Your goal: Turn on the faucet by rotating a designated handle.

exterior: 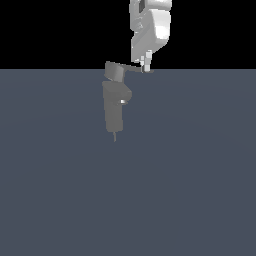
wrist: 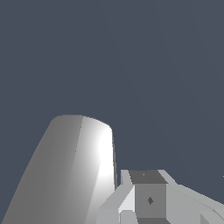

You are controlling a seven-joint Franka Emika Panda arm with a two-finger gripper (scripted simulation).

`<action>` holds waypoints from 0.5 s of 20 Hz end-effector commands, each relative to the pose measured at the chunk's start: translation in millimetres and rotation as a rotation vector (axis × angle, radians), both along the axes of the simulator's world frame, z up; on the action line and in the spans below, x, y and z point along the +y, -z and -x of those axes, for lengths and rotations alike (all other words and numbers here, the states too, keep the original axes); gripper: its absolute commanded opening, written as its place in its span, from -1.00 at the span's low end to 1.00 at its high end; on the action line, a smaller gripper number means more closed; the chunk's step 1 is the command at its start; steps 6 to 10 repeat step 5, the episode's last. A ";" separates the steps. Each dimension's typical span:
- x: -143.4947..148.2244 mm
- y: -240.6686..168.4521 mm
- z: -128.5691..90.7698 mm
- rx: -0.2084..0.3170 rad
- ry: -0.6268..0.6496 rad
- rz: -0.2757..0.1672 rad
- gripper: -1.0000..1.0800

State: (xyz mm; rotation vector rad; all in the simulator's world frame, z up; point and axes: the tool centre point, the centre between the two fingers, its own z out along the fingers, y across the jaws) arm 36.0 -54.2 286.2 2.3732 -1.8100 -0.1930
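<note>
A flat slate-blue floor (exterior: pixel 190 175) meets a black backdrop (exterior: pixel 50 30).

My exterior view is dim and flat: a slate-blue floor (exterior: pixel 190 190) evenly lit under a pure black background, with no blur. The white gripper (exterior: pixel 146 65) is the brightest thing I see, carrying a soft highlight on its housing. The grey faucet (exterior: pixel 115 107) is shaded darker on one side, and only a faint dark streak lies below it. In my wrist view, a broad glare washes one grey surface (wrist: pixel 94 148) nearly white. Edges look coarse and slightly jagged.
</note>
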 end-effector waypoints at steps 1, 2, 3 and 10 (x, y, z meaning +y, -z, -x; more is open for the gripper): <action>-16.2 2.0 -5.4 -0.001 0.019 0.006 -1.00; -18.1 2.2 -7.5 -0.002 0.020 0.006 -1.00; -19.9 2.4 -9.5 -0.002 0.021 0.006 -1.00; -21.7 2.6 -11.6 -0.002 0.021 0.006 -1.00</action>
